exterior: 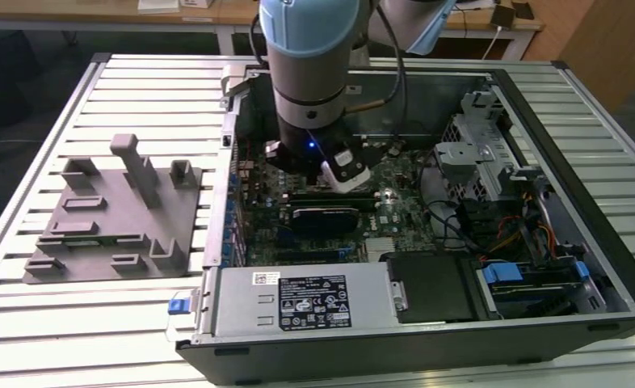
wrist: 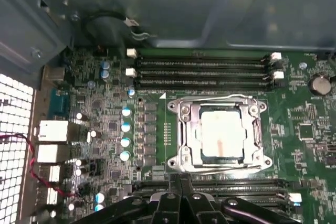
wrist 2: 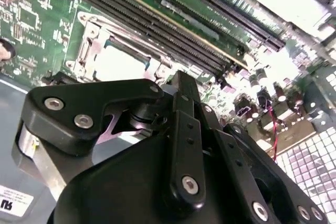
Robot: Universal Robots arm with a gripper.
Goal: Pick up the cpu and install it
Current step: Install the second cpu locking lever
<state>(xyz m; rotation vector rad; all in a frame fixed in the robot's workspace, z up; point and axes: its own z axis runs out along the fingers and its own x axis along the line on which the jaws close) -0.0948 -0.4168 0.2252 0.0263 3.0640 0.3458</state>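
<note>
The cpu (wrist: 223,133) is sitting inside its socket frame (wrist: 185,129) on the green motherboard (wrist: 310,129), with a metal frame around it, so the chip seems already placed. The claw (wrist: 181,190) is hanging just beside the socket, inside the open computer case (exterior: 576,97); it is shut, and it seems to be carrying nothing. In my judgement, the risk is that the arm is coming down crooked and pressing on the chip or the memory slots (wrist: 202,69), which could bend pins. I am counting one cpu, one socket and one grey moulded tray (exterior: 113,218) on the counter (exterior: 37,307).
</note>
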